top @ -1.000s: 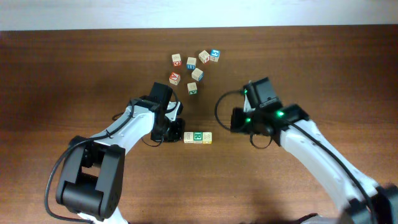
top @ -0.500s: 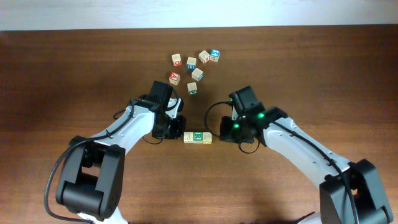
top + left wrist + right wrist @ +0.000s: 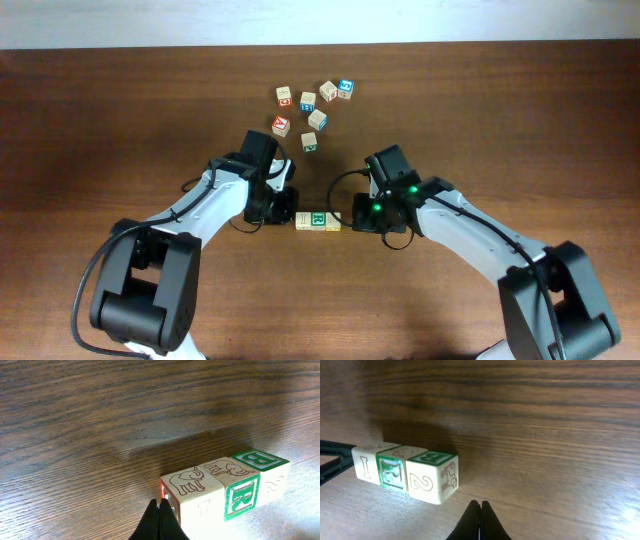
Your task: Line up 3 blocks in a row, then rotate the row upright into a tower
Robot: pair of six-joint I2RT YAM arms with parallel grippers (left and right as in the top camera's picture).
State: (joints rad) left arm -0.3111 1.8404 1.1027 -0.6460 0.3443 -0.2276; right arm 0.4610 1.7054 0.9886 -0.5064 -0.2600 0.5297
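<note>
- Left gripper (image 3: pixel 159 519): jaws pressed together with nothing between them. The tips are low over the table (image 3: pixel 500 100), at one end cube of the row, touching it or just short of it.
- Right gripper (image 3: pixel 480 519): jaws likewise closed and empty. The tips are near the opposite end cube, with a small gap between.
- Blocks (image 3: pixel 318 220): three cubes in a straight row, faces touching, between the two grippers. The middle one bears a green-bordered R.
- Loose cubes (image 3: pixel 312 108): a cluster at the far side, well apart from the row.
</note>
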